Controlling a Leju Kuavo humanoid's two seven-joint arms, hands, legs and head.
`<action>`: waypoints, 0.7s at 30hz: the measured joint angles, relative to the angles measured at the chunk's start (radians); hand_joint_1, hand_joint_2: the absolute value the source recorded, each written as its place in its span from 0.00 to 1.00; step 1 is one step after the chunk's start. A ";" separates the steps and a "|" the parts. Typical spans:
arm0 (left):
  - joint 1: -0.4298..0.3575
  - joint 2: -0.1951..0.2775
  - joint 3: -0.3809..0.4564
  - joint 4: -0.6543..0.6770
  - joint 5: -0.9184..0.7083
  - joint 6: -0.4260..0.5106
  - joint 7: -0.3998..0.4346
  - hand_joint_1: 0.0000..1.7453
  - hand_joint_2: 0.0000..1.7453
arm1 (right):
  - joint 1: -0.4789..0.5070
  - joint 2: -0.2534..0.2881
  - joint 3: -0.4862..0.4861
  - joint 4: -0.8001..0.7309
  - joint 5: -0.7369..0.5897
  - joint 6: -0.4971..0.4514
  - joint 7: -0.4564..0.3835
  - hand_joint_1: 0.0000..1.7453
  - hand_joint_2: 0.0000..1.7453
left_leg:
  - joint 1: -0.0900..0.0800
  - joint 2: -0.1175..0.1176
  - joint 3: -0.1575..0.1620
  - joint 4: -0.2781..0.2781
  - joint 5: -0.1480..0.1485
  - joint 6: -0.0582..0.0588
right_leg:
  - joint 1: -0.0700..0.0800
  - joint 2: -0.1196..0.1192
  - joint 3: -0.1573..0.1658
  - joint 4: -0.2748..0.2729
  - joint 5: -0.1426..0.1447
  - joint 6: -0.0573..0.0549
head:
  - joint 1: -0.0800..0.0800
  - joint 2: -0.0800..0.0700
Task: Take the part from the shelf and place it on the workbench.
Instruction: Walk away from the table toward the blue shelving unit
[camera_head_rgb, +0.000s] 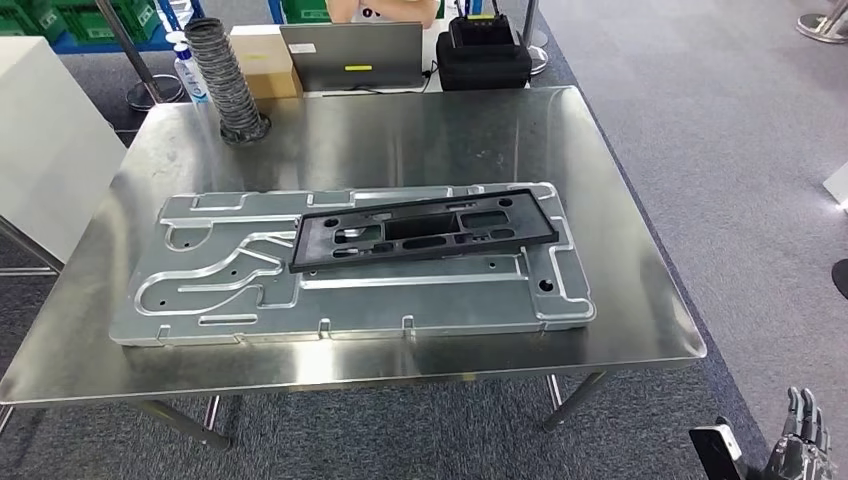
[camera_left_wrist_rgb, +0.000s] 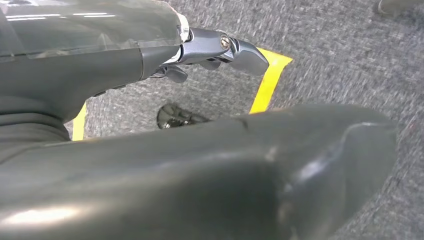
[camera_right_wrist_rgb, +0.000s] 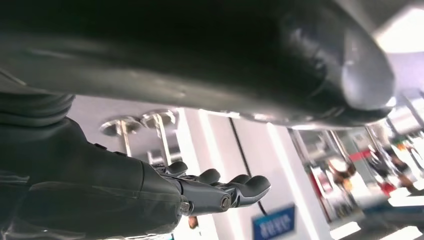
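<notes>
The black plastic part (camera_head_rgb: 420, 232), a long frame with several cut-outs, lies flat on a machined metal plate (camera_head_rgb: 350, 300) in the middle of the steel workbench (camera_head_rgb: 400, 130). My right hand (camera_head_rgb: 800, 440) hangs low beside the bench's near right corner, well apart from the part, fingers straight and holding nothing. In the right wrist view the right hand (camera_right_wrist_rgb: 220, 192) has its fingers stretched out with nothing in them. In the left wrist view my left hand (camera_left_wrist_rgb: 215, 47) hangs over grey carpet, thumb and fingers apart, holding nothing.
At the bench's far edge stand a ribbed black hose (camera_head_rgb: 225, 75), a laptop (camera_head_rgb: 352, 55), a black case (camera_head_rgb: 483, 55) and a cardboard box (camera_head_rgb: 262, 60). A person (camera_head_rgb: 385, 8) sits behind them. A white cabinet (camera_head_rgb: 45, 140) stands to the left. Yellow tape (camera_left_wrist_rgb: 270, 77) marks the floor.
</notes>
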 joint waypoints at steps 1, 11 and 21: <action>0.001 0.000 0.000 0.000 -0.001 0.000 -0.001 0.00 0.00 | -0.008 0.000 -0.006 0.040 0.003 -0.002 0.000 0.00 0.00 | 0.001 0.000 -0.019 0.051 -0.045 -0.002 | -0.001 -0.001 -0.011 -0.002 0.010 -0.006 | 0.000 0.000; -0.005 -0.003 0.006 -0.001 -0.009 -0.020 -0.030 0.00 0.00 | -0.043 -0.002 -0.115 0.482 0.046 -0.002 0.069 0.00 0.00 | -0.013 0.000 0.180 -0.076 -0.100 0.029 | 0.019 -0.006 -0.116 0.012 0.100 0.003 | 0.000 0.000; 0.002 -0.021 0.001 -0.001 -0.065 -0.026 -0.016 0.00 0.00 | -0.055 0.041 -0.146 0.656 0.130 0.185 0.457 0.00 0.00 | -0.010 0.015 0.063 -0.073 0.016 0.053 | -0.003 -0.002 -0.154 0.306 -0.087 0.047 | 0.000 0.000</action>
